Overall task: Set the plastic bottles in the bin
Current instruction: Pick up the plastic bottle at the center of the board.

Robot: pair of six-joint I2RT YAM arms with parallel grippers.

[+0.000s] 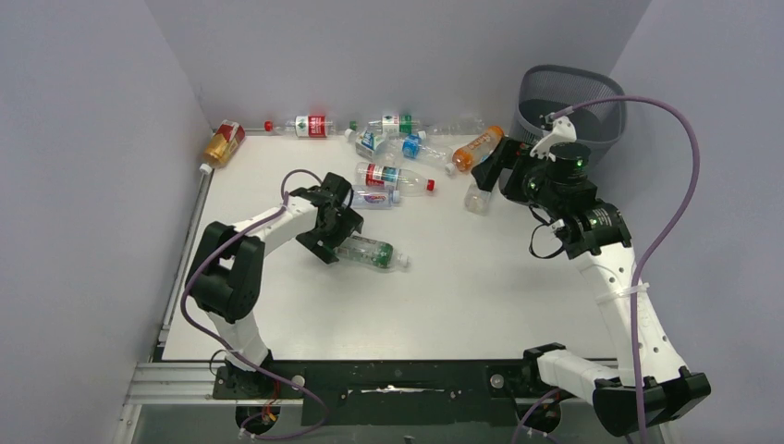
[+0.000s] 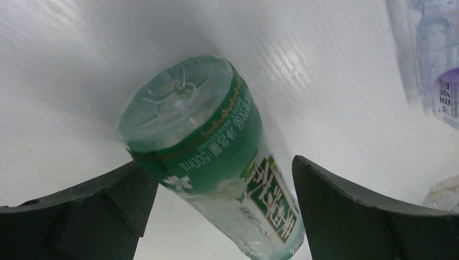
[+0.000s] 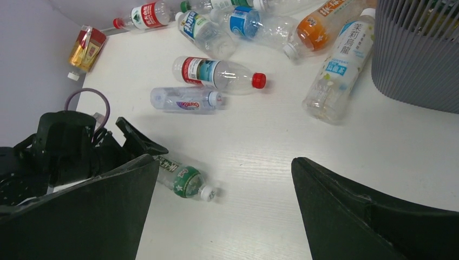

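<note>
L gripper apart, green-label bottle btwn fingers, not clamped. Step: grasp. Next: squeeze body, lift, carry to bin near R gripper, which is apart, empty.

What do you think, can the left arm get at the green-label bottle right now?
Probably yes. The left gripper is open with a finger on each side of the green-label bottle, which lies on the table with nothing in between.
</note>
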